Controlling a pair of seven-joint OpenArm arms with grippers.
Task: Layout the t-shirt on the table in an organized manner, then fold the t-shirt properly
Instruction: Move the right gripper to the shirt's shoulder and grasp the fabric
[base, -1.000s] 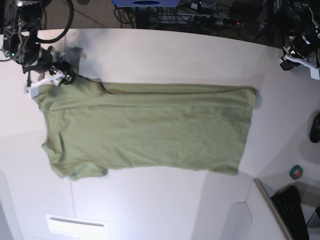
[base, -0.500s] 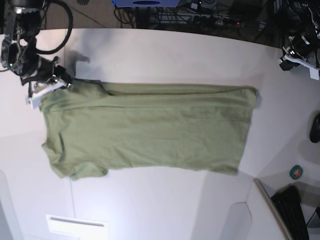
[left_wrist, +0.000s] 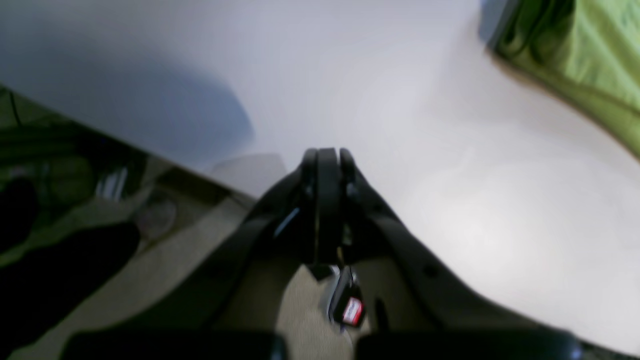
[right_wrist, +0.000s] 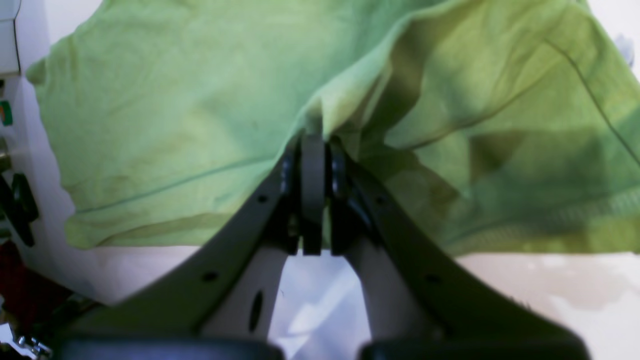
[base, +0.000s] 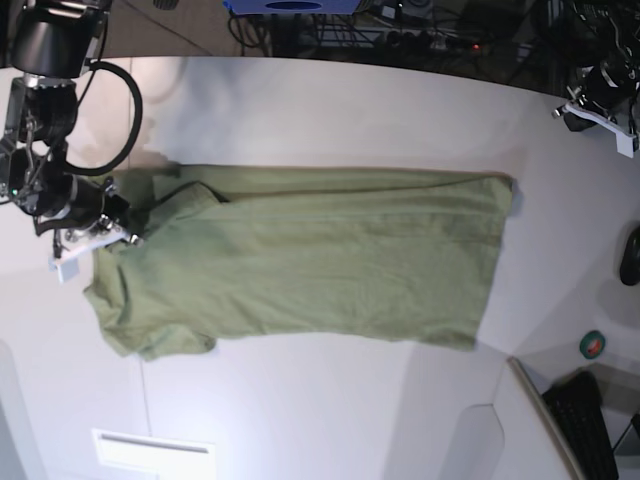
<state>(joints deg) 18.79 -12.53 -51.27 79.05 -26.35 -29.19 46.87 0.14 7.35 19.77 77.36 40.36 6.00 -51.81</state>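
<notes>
From my right wrist camera, the right gripper (right_wrist: 314, 137) fills the bottom of the picture, its jaws pressed together on a pinch of the t-shirt (right_wrist: 175, 125). The cloth rises in a ridge straight out of the jaws, and a fold of it hangs to one side, darker on its underside, with a stitched hem running along the lower edge. Beneath the jaws I see the bare white desk (right_wrist: 550, 295).

On my left wrist camera the left gripper (left_wrist: 326, 155) has its jaws closed on nothing, held over bare desk near its edge, with dark floor below the rim. Only a corner of the green cloth shows at the top of that view, well apart from the jaws.

In the base view, the t-shirt (base: 310, 260) lies spread lengthwise across the middle of the desk (base: 330, 110), mostly flat, one short sleeve flat at the nearer corner. The right gripper (base: 100, 232) sits at the shirt's collar end on this view's left, with the cloth there bunched and turned over by the shoulder. The left gripper (base: 592, 108) is at the far corner on this view's right, clear of the shirt's hem. A faint seam line runs along the desk from the shirt's left end toward the near edge.
</notes>
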